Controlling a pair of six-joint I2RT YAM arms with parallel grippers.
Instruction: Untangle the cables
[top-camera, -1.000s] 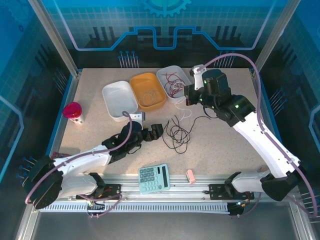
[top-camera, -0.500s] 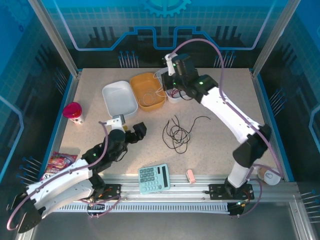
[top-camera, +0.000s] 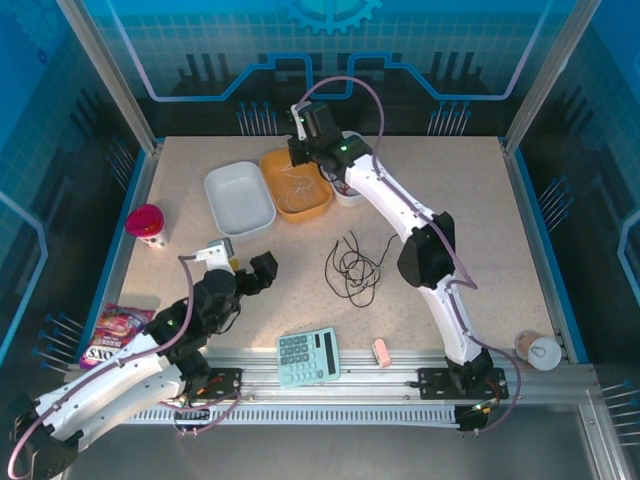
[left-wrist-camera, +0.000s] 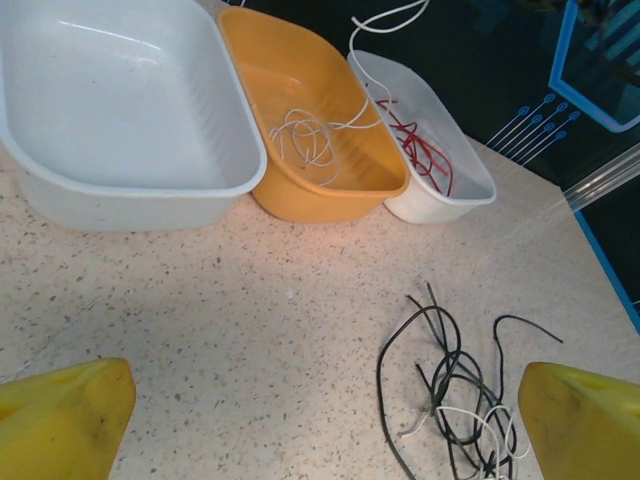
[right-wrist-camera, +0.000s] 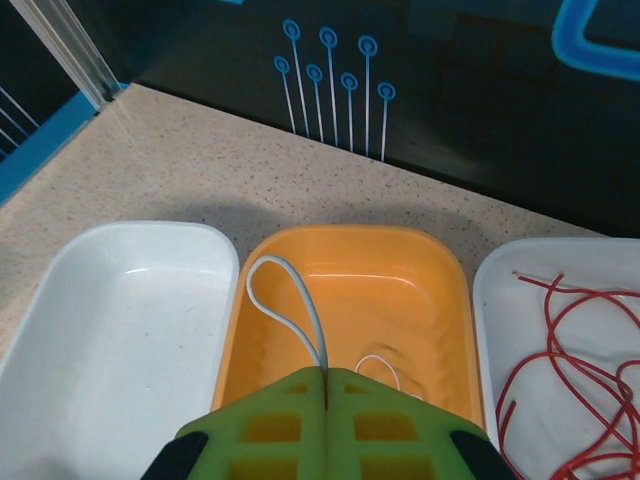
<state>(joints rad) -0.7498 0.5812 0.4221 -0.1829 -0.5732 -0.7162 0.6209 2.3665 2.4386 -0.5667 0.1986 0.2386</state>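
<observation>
R gripper (right-wrist-camera: 325, 385) over orange tray (right-wrist-camera: 350, 240): fingers clenched on a whitish cable (right-wrist-camera: 283, 300), loop sticks up from the seam, more whitish wire coiled in the tray below. Red cables (right-wrist-camera: 560, 350) lie in white tray (right-wrist-camera: 487, 300) just right of it. L gripper (left-wrist-camera: 320, 425): fingers released, wide apart, well above worktop (left-wrist-camera: 250, 330). Black cables (left-wrist-camera: 440, 375) tangled w/ one whitish strand, on worktop near L fingers. Snack packet (top-camera: 112, 330) print too small to read; calculator (top-camera: 308, 357) key labels likewise.
</observation>
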